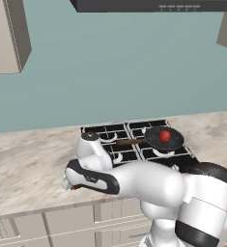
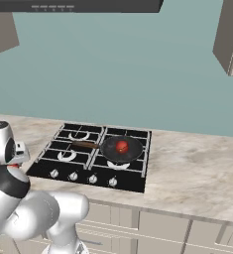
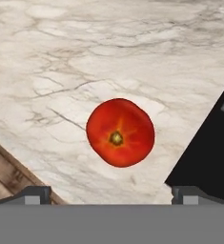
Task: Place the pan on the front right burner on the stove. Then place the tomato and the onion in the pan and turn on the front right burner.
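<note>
The gripper [image 3: 113, 196] is seen in the hand view with its two dark finger tips [image 3: 37, 194] spread wide apart and nothing pinched between them. Beyond the tips, centred between them, a round red item [image 3: 120, 132] with a small yellow-brown centre lies on the marble counter [image 3: 85, 57]. It looks like a tomato, but whether it is the tomato or the onion cannot be told. A brown wooden surface [image 3: 4, 176] is shown at the lower left of this view, and a black edge of the stove [image 3: 208, 157] at the right; neither touches the red item.

In the base views the fingers themselves are not made out. The white arm [image 1: 134, 181] is bent low over the counter to the left of the stove [image 2: 48, 166].

Four small silver knobs [image 2: 92, 178] are shown along the stove's near edge in the right base view; in the left base view that edge is hidden by the arm.

The pan [image 2: 121, 149] rests on the grates of the right-hand column. The silver ring of the front right burner [image 2: 118, 165] is visible just under its near rim. The wooden handle [image 2: 86, 145] points left across the stove. A second red round item [image 2: 122, 146] lies inside the pan.

Farther back are the teal wall [image 2: 113, 74], a dark hood [image 2: 88, 5] and wall cabinets [image 2: 232, 39].
</note>
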Available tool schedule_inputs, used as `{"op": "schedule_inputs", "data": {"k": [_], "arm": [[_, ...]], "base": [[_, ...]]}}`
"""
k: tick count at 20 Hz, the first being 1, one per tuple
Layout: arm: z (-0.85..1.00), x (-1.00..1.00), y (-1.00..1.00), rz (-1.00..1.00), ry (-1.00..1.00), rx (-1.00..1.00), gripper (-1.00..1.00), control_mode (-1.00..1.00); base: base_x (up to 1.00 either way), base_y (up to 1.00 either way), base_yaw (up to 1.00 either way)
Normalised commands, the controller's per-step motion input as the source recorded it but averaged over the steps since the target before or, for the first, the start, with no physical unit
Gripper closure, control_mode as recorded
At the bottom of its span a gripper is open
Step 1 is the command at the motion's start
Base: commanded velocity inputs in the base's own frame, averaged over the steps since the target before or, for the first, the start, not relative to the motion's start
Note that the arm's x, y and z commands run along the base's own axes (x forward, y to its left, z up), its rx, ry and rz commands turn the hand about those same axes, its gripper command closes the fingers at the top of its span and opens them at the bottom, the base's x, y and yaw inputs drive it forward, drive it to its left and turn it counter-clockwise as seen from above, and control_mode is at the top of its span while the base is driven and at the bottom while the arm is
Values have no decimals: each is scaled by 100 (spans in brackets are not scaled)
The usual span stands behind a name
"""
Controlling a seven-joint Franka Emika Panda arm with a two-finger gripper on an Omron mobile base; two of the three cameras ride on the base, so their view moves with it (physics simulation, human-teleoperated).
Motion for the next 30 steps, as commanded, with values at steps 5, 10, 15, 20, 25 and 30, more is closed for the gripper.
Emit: {"op": "schedule_inputs", "data": {"k": [5,10,15,20,25,30], "arm": [[-15,13,4,0,0,0,-100,-100],[-10,19,6,0,0,0,-100,-100],[-11,19,10,0,0,0,-100,-100],[-19,10,14,0,3,0,-100,-100],[-23,8,19,0,4,0,100,-100],[-13,5,12,0,1,0,100,-100]], "base": [[0,0,0],[0,0,0],[0,0,0],[0,0,0],[0,0,0],[0,0,0]]}}
